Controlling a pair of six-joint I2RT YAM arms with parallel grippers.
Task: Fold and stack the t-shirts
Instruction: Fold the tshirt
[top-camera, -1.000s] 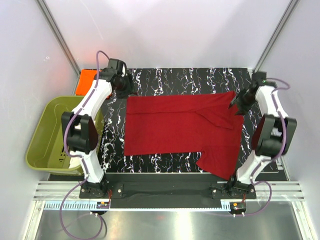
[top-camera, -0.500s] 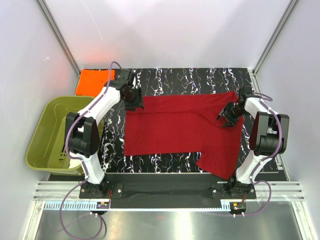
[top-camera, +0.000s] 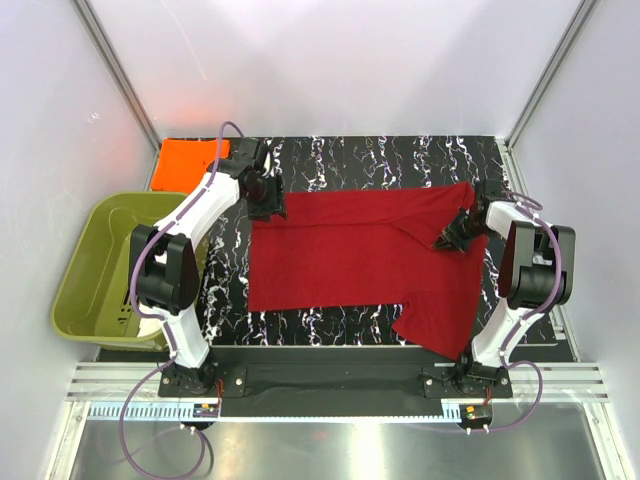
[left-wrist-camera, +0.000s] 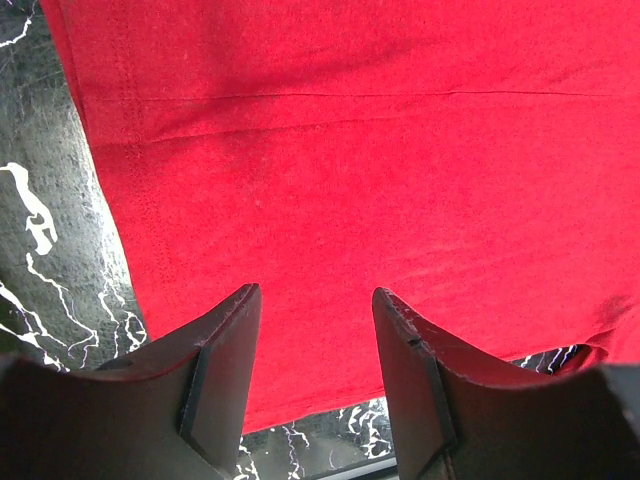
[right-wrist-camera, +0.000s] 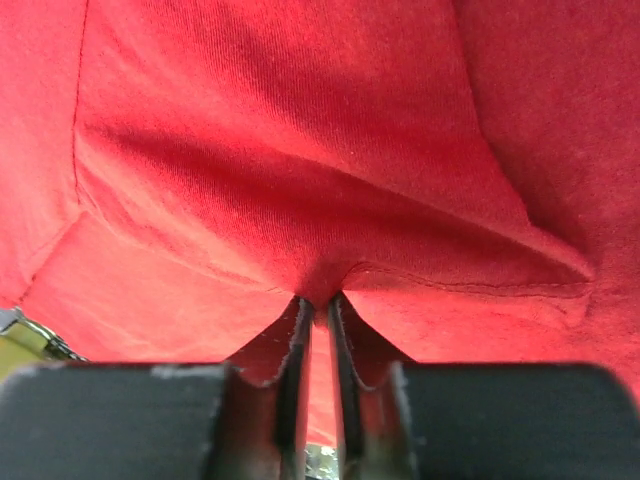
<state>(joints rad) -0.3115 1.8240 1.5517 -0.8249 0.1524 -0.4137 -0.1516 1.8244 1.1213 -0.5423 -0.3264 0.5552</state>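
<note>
Dark red cloth covers the middle of the black marbled mat (top-camera: 380, 155): the crimson t-shirt (top-camera: 340, 255) lies spread nearly flat. 1 sleeve at 5 o'clock runs over the mat's near edge, where its outline shows clearly against the dark base rail. The other sleeve, at 2 o'clock, is rumpled into folds.

The orange t-shirt (top-camera: 185, 160) sits on the mat at 10 o'clock, beyond the olive-green tub (top-camera: 85, 290). Only 1 flat patch of it shows, the left arm crossing its near corner, so its shape cannot be told. The tub stands at 9 o'clock, its right wall hidden behind that arm.

The left gripper (top-camera: 268, 208) hangs over the shirt's corner at 11 o'clock. From its wrist camera the 2 fingers (left-wrist-camera: 225, 370) stand well apart with nothing between them, red cloth and a strip of mat below. Whether the tips touch the fabric cannot be judged.

The right gripper (top-camera: 452, 240) is down on the rumpled cloth at 3 o'clock. From above, its dark fingers blur into the shadowed folds. Its wrist camera is clearer: the 2 fingers (right-wrist-camera: 292, 350) are drawn almost together on a thin ridge of red cloth, and creases fan out from that pinch. It appears to be a fold near the sleeve seam, though the close view shows too little to be sure.
</note>
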